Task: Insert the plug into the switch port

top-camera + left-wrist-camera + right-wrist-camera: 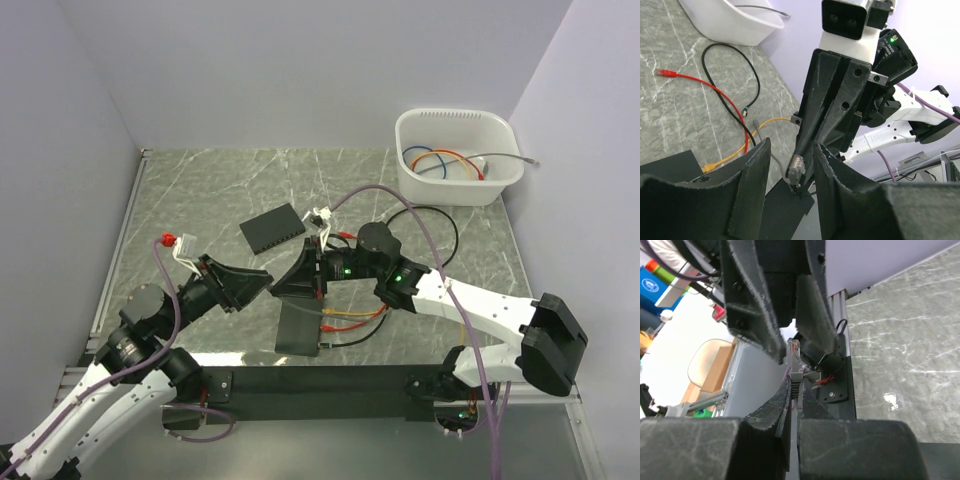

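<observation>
Top external view: The left gripper [256,283] and right gripper [286,283] met tip to tip just below frame centre, raised over the table [200,190]. What lay between the tips was hidden. The switch [272,228] lay flat at twelve o'clock from that meeting point, clear of both claws. A dark block [299,326] sat at six o'clock from it. A white bin [458,155] holding coiled cables stood at two o'clock in the frame.

Left wrist view: The left claw's fingers [747,190] stood moderately parted. The right gripper [799,179] reached down from twelve o'clock into the gap, pinched closed on the plug [796,167]. The plug hung in the gap, touching neither left finger as far as could be judged. A red cable [700,82], a black cable [740,65] and an orange cable [740,150] lay on the table at nine to ten o'clock.

Right wrist view: The right claw was clamped narrow on the plug [796,371], whose tip pointed to twelve o'clock. The left claw's fingers [812,310] flanked that tip. Contact could not be determined.
</observation>
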Robot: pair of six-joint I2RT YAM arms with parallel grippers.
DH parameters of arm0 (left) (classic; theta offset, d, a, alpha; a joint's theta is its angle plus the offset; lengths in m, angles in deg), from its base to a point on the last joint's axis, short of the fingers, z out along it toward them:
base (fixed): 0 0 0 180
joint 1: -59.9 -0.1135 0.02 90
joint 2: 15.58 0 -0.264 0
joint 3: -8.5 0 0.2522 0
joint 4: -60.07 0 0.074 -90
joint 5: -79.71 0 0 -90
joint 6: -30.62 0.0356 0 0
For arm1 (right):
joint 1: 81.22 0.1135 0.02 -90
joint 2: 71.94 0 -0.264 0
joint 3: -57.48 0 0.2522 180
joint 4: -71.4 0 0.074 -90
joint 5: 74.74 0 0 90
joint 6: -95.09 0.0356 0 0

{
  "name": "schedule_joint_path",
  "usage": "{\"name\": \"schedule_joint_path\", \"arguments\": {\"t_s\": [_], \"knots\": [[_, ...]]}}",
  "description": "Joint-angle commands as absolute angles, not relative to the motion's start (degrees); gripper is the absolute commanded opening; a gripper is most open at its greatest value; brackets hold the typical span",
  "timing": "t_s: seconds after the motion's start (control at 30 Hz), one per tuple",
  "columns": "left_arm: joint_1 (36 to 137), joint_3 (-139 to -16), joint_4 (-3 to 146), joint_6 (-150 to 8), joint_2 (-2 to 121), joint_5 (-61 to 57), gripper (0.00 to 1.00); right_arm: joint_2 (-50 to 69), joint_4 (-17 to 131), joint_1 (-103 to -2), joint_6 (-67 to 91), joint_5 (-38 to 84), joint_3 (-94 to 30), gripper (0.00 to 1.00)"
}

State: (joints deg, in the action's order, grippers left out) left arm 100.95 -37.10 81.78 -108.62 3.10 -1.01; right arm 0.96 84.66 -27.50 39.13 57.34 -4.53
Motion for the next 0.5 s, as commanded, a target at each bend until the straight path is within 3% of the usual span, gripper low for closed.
{"name": "schedule_joint_path", "arguments": {"t_s": [0.0,0.17,0.4,0.47], "knots": [[100.94,-37.69,81.13,-108.42,2.27,-0.01,0.45,1.97,85.51,-27.6,38.05,55.34,-7.78,0.0],[100.94,-37.61,81.48,-108.43,2.09,-0.54,0.39,2.15,84.71,-27.87,37.26,55.16,-8.05,0.0],[100.94,-37.43,80.87,-108.43,3.06,-0.62,0.04,1.8,85.58,-28.3,37.87,54.9,-7.08,0.0],[100.94,-37.34,80.78,-108.51,3.41,-0.62,0.0,1.28,84.89,-28.48,37.7,54.37,-7.17,0.0]]}}
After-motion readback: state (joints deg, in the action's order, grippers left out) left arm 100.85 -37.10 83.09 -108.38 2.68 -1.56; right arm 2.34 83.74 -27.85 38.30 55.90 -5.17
